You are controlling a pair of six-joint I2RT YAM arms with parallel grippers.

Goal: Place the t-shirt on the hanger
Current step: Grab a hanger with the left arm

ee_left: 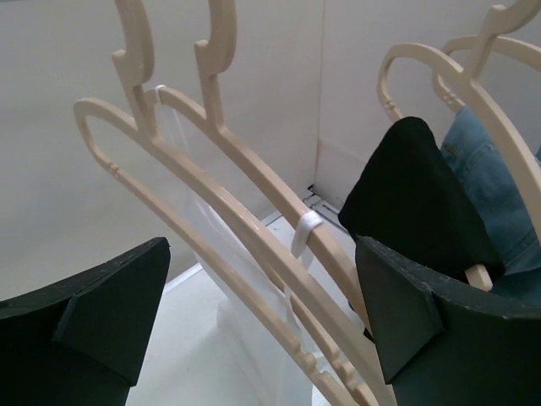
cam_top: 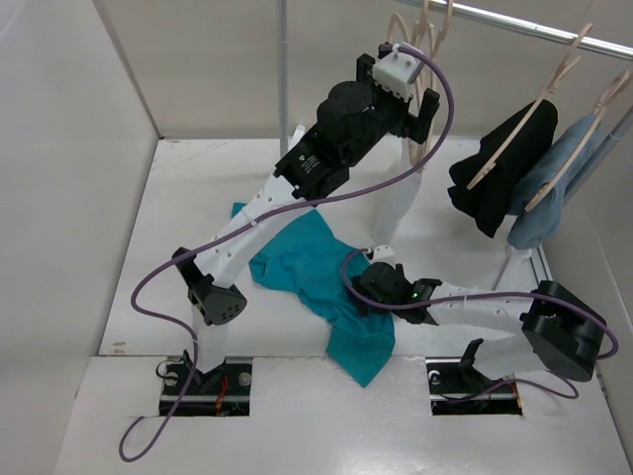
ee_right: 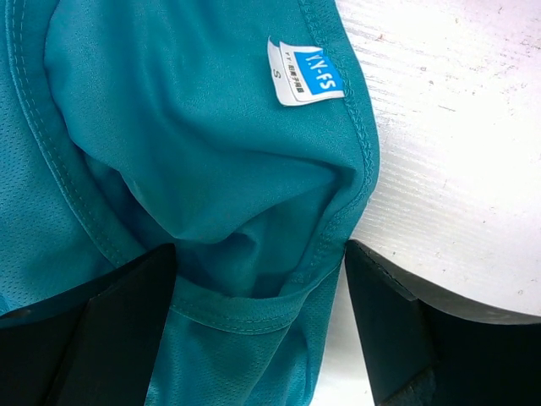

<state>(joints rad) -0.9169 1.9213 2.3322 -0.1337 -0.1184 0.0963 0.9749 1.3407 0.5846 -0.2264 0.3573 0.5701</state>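
The teal t-shirt lies crumpled on the white table between the two arms. My right gripper hangs low over it, open. In the right wrist view its fingers straddle the folded collar, just below the white size label. My left gripper is raised to the rack at the back, open. In the left wrist view its jaws stand on either side of two pale beige hangers. The nearer hanger looks bare. The one behind carries a white strap.
A black garment and a grey-blue garment hang on like hangers from the metal rail at the back right. A white garment hangs below my left gripper. Enclosure walls stand to the left and behind.
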